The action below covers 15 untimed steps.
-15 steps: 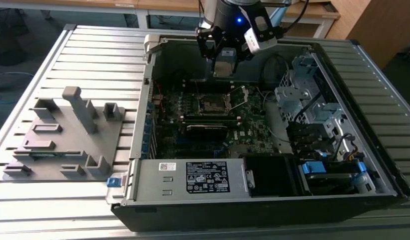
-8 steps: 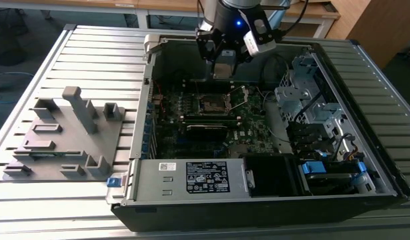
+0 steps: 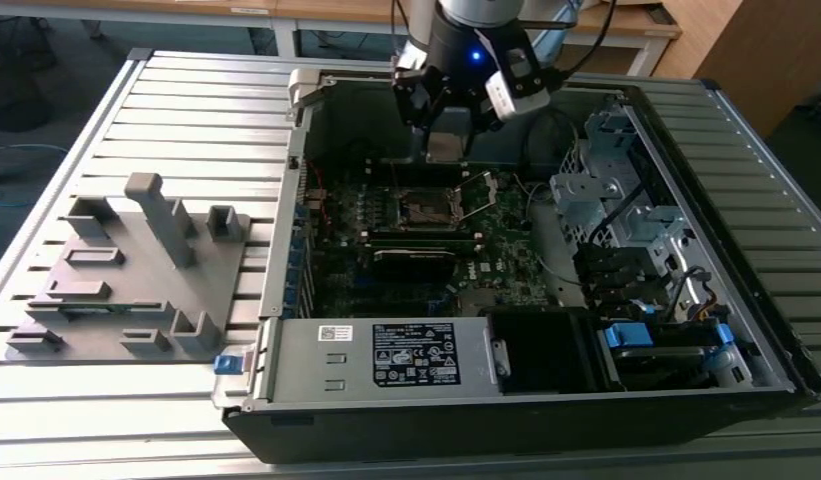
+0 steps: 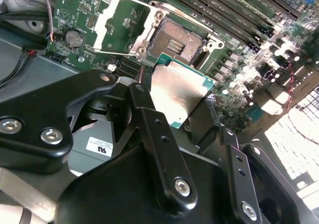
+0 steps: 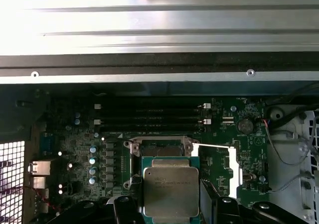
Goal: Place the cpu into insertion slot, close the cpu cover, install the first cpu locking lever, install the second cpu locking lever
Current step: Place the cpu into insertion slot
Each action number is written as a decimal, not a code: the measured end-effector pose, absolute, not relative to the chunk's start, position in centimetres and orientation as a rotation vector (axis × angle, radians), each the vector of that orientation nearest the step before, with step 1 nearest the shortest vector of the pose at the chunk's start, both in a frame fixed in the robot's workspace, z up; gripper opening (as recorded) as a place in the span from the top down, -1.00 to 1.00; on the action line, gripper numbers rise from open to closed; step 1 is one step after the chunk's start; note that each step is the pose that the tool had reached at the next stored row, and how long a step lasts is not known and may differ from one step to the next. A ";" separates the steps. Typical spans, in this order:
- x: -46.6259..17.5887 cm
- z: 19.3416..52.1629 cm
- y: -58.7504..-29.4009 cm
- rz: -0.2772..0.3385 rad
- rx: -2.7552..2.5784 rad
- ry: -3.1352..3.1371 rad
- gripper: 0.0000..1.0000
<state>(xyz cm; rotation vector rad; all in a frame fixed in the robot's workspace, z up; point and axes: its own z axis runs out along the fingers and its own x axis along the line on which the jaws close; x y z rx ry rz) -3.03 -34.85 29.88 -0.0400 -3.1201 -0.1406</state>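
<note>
**Second wrist view: cpu (image 4: 182,87) clamped beside the bare insertion slot (image 4: 175,41)**

The cpu is gripped by two opposite edges, the black fingers (image 4: 149,119) of the gripper (image 4: 174,98) being closed on it with its silver top showing. It is not seated: the insertion slot lies just beyond it, its contact field exposed. The cpu cover (image 4: 121,22) is swung open, hinged back from one side of the slot. The green motherboard (image 4: 249,30) is seen through its cut-out centre. In the first wrist view the cpu (image 5: 171,191) is seen overlapping the near edge of the slot (image 5: 160,148). In the exterior view the gripper (image 3: 450,145) is poised inside the open computer case (image 3: 517,430). A grey fixture plate (image 3: 130,270) lies on the slatted table (image 3: 197,110) at the exterior view's left.
</note>
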 end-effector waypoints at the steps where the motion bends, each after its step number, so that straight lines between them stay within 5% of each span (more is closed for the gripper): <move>1: -3.0 29.8 -34.9 -0.141 -0.040 -3.120 -0.08; 15: -3.0 29.4 -34.9 -0.140 -0.040 -3.120 -0.08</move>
